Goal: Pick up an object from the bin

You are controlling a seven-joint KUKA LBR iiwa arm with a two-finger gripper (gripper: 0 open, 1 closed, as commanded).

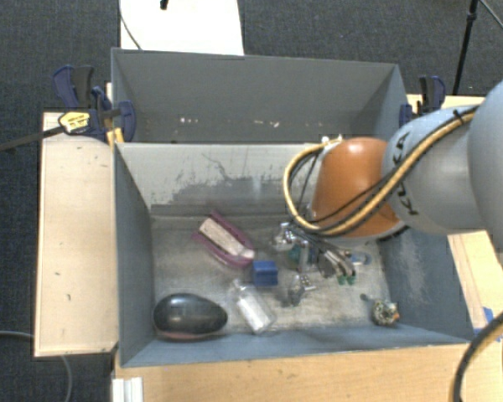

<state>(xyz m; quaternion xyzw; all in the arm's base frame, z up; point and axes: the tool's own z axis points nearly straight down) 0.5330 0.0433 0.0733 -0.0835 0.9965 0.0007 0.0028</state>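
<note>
- Hanging low over the middle of the bin (134,266), the end effector (298,266) is just right of a small blue block (264,272).
- Whether it is apart or together cannot be told.
- A pink-and-purple bar (225,241) lies left of the block, and a clear tube (252,311) lies nearer the front.
- A black oval (189,316) sits front left, and a small round piece (386,311) front right.
</note>
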